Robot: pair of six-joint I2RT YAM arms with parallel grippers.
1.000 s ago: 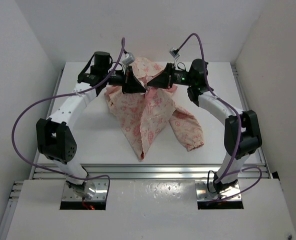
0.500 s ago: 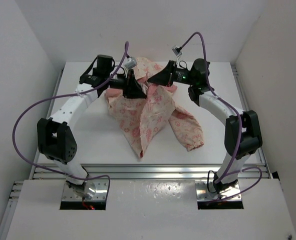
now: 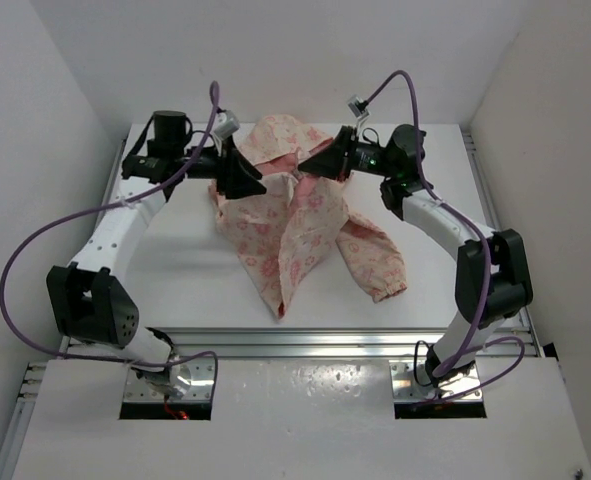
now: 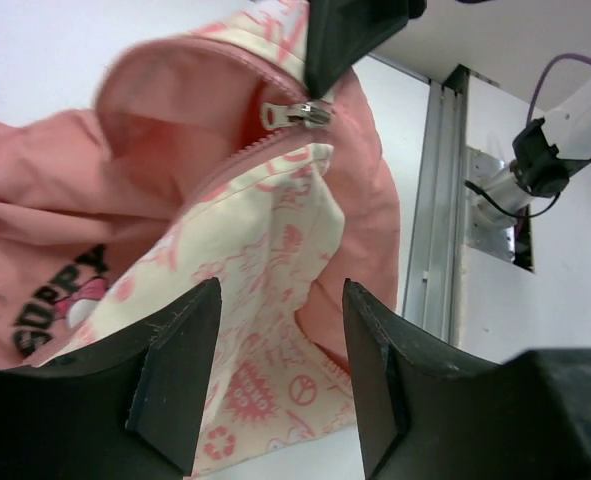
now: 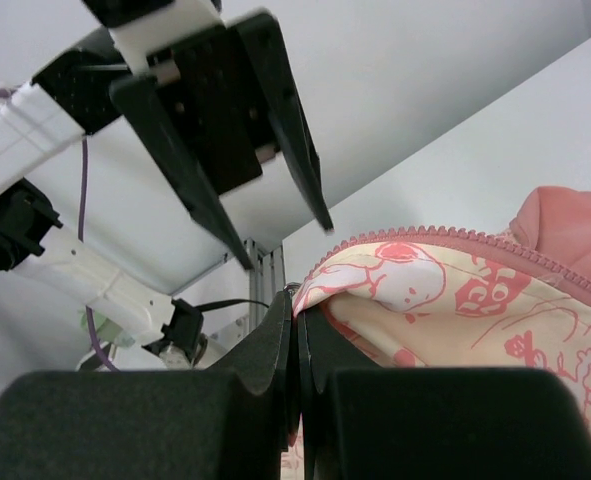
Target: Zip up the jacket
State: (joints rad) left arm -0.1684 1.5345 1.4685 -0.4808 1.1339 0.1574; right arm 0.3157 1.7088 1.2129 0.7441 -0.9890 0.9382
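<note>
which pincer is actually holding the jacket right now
The right pincer: it is shut on the jacket edge by the zipper. The left pincer is open, with no fabric in its gap.

**Soft cloth, hard plastic, bare metal**

The jacket (image 3: 295,215) is thin matt cloth, cream with a pink print. Its lining (image 4: 145,130) is salmon with black lettering, smooth with a faint sheen. The zipper pull (image 4: 295,113), upper centre of the left wrist view, is bright shiny metal. The left gripper (image 4: 280,290) and right gripper (image 5: 297,300) are black matt plastic, finely grained. The table (image 3: 175,270) is smooth matt white. The rail (image 3: 305,340), low in the top view, looks like brushed aluminium. The cables (image 3: 399,73) are glossy purple.
</note>
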